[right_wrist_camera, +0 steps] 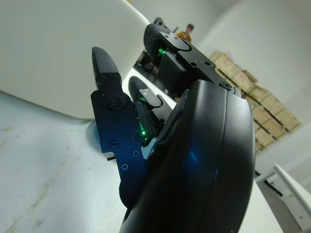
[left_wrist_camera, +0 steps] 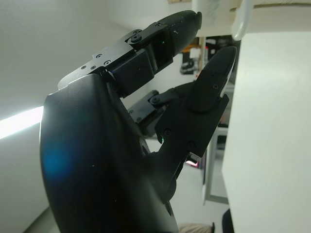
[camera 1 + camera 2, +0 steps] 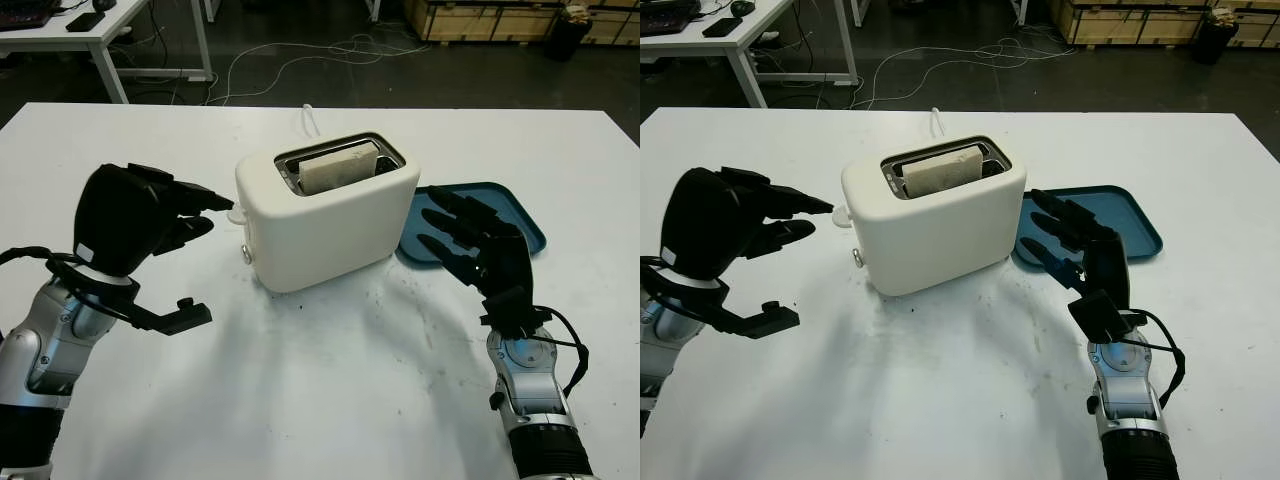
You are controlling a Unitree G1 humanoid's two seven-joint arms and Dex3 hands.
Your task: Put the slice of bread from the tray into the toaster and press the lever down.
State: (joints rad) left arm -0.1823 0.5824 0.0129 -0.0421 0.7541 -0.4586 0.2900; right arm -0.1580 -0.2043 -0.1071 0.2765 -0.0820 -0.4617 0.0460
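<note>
I see the slice of pale bread (image 3: 338,168) already standing in the slot of the cream-white plastic toaster (image 3: 325,215), which sits in the middle of the white worktop (image 3: 330,380). The flat blue plastic tray (image 3: 500,205) lies just beside the toaster on my right side, and I see nothing on its bare part. So the first half of the task looks done to me, and what is left is the lever.

My left hand (image 3: 150,215) is at the left end of the toaster and holds nothing. Its fingers (image 3: 195,195) are stretched toward the small white lever knob (image 3: 236,213), and one fingertip is just at the knob; in the left wrist view the fingertip (image 2: 182,22) is close under a white part of the toaster, but I cannot tell if it really touches. I judge the lever is not pressed yet, because the bread stands high in the slot.

My right hand (image 3: 478,245) is open, holds nothing, and hovers over the near edge of the tray, close to the right side of the toaster.
</note>
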